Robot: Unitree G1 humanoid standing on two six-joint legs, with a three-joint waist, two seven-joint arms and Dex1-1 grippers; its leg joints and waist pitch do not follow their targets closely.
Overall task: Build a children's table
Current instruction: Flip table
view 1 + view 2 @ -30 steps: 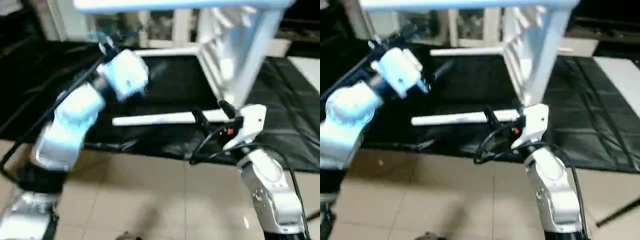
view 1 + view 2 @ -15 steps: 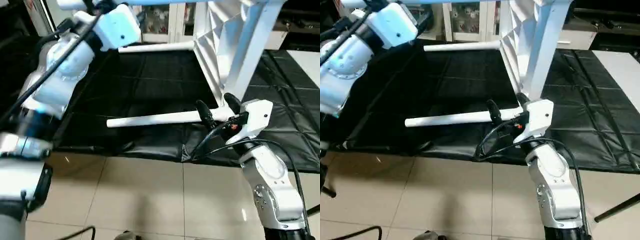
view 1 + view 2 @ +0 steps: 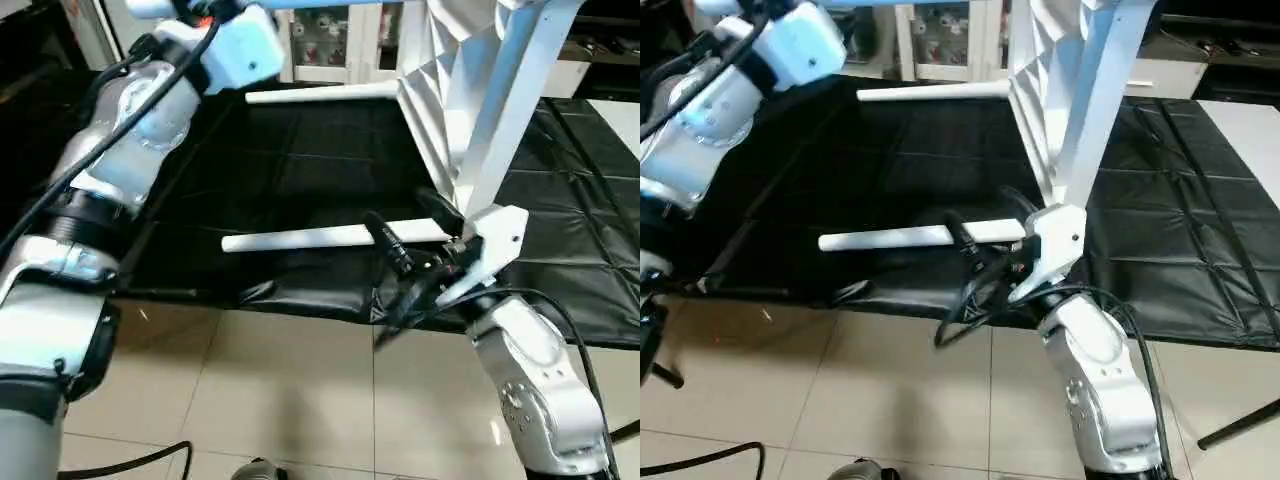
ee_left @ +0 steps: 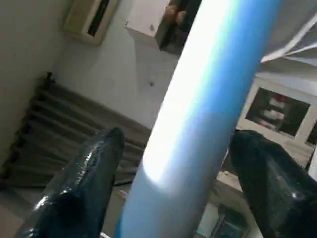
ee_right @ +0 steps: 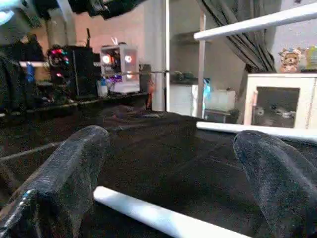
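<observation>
The children's table stands tipped on its side on the black-covered work table, its ribbed tabletop (image 3: 437,90) facing left. Its rim slants down toward me. One fitted leg (image 3: 320,94) lies level at the back. Another runs across the top. My left gripper (image 4: 179,135) is raised to that top leg, open, one finger (image 4: 84,183) on each side with gaps. A third fitted leg (image 3: 300,240) lies near the front edge. My right gripper (image 3: 395,206) is open over its right end; whether it touches is unclear.
The black cover (image 3: 300,170) stretches wide to the left of the tabletop. Its front edge (image 3: 300,300) drops to a tiled floor (image 3: 280,400). Cabinets and shelves (image 3: 940,40) stand behind the work table. A black cable (image 3: 400,300) loops under my right wrist.
My left arm swung up from above the black cover to the top leg. My right gripper slid left over the front leg's end. The camera also shifted.
</observation>
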